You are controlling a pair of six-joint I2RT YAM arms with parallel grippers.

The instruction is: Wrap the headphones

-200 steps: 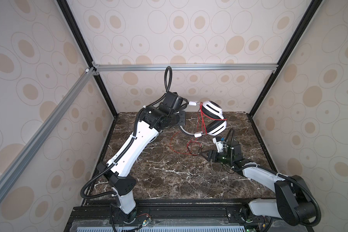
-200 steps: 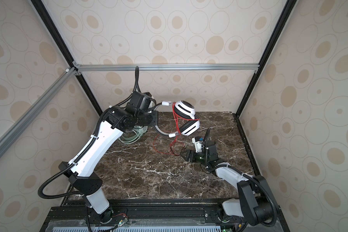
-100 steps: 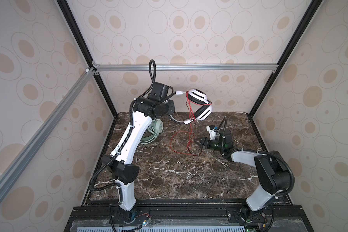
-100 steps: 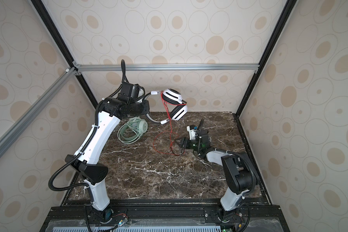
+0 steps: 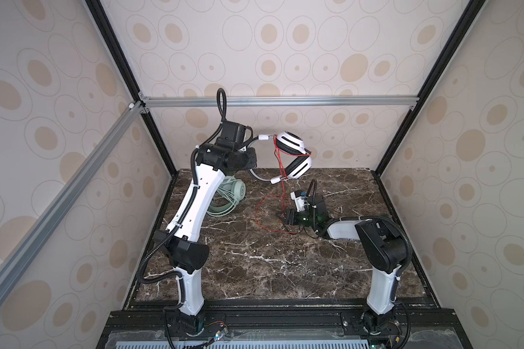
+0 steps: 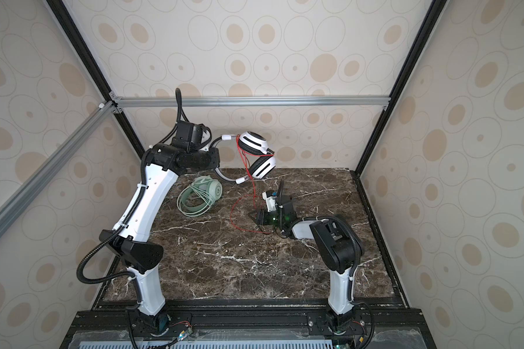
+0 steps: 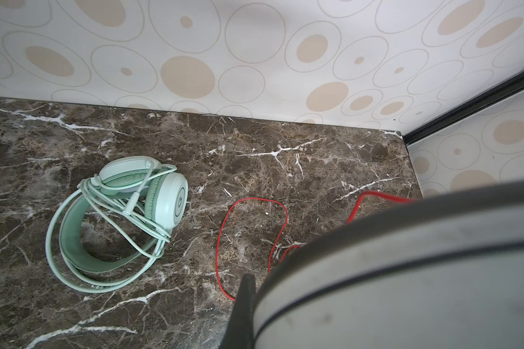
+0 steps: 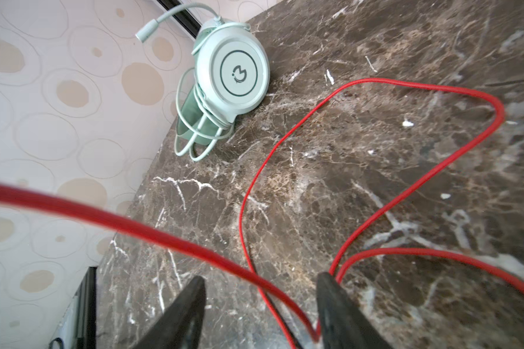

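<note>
1. While the left gripper [image 5: 250, 150] is up near the back wall, its jaws are clamped on the grey headband of the white-and-black headphones [image 5: 294, 144]. That pair hangs in the air, clear of the marble tabletop [image 5: 254, 266].
2. Both top views show it the same way: ear cups point away from the left arm, one cup above the other [image 6: 256, 142].
3. Left wrist view is filled at the lower right by the headband [image 7: 406, 272], very close and blurred. One dark fingertip [image 7: 246, 299] shows at its edge.
4. Red cable [image 5: 256, 211] has a few strands strung across the gap between the two headband ends. From the lower end it drops to the table and lies in a loose loop.
5. Right gripper [image 5: 280, 216] sits low over the table, just beside that loop, near the middle-right of the surface.
6. In the right wrist view its jaws [image 8: 260, 281] stand apart. The red cable [image 8: 498, 111] runs through the gap between them; nothing is pinched.
7. Mint green headphones [image 6: 201, 195] lie on the table at the back left, well apart from both grippers. In a top view the left arm partly covers them [image 5: 232, 196].
8. Their pale green cable is wound around the band and cups, with the plug end sticking out [image 7: 167, 202].
</note>
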